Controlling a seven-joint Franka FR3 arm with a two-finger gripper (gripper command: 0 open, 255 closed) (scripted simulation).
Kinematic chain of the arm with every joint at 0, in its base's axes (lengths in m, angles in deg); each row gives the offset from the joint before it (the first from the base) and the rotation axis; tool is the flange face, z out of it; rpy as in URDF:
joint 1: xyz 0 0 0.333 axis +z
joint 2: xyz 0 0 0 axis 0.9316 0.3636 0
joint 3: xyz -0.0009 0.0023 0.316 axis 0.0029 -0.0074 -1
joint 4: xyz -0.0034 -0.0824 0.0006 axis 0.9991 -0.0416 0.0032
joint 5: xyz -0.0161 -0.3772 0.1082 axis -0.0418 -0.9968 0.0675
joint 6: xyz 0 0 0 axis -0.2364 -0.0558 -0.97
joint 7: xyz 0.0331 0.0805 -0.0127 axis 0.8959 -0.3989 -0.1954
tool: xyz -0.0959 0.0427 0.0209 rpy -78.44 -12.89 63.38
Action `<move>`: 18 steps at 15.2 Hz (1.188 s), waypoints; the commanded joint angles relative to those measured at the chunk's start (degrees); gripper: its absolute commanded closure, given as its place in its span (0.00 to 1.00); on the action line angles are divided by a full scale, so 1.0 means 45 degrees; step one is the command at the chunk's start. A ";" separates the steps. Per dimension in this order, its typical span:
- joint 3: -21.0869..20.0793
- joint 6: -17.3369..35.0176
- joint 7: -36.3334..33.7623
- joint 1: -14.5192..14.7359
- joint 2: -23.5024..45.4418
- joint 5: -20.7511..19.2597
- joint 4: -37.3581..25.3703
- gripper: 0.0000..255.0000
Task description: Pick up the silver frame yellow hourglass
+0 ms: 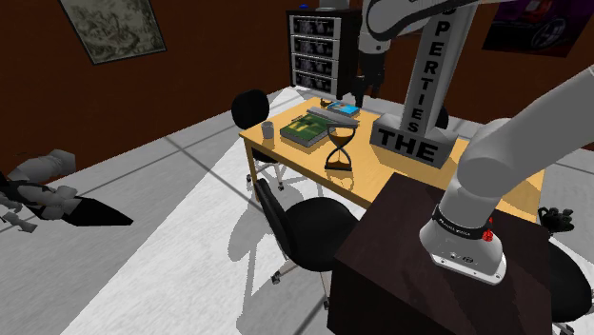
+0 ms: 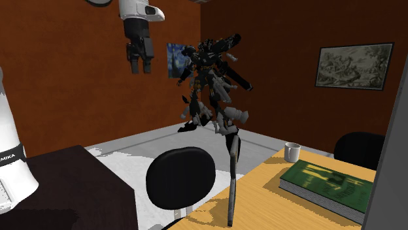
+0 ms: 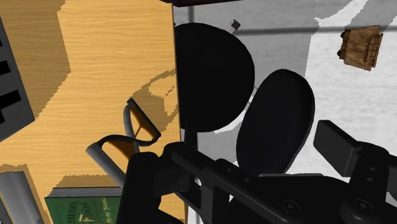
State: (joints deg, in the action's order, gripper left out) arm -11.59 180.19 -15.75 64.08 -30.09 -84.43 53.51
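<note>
The surface (image 1: 300,157) carries everything, and in the shoulder view a black chair (image 1: 319,228) stands at its 6 o'clock. A green book (image 1: 306,128) lies on the surface. The hourglass (image 1: 340,149) stands upright at the book's 4 o'clock, near the front edge. The tool (image 1: 369,93) hangs well above the surface, at the hourglass's 1 o'clock, with its fingers apart and gripping nothing. I judge the task barely begun: nothing is grasped, so the descent, the grasp and the lift all remain.

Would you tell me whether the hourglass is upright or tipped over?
Upright: the hourglass stands on its base on the desk, near the green book.
</note>
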 commanded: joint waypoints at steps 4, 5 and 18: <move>0.1198 0.1675 0.1468 -0.0190 0.1872 -0.0067 -0.0329 0.00; 0.1425 0.1978 0.1776 -0.0209 0.2288 -0.0011 -0.0456 0.00; 0.3307 0.4681 0.6768 -0.0820 0.8696 0.3181 -0.3732 0.00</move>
State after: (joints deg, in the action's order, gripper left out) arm 3.06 200.57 12.53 61.00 6.43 -71.90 38.27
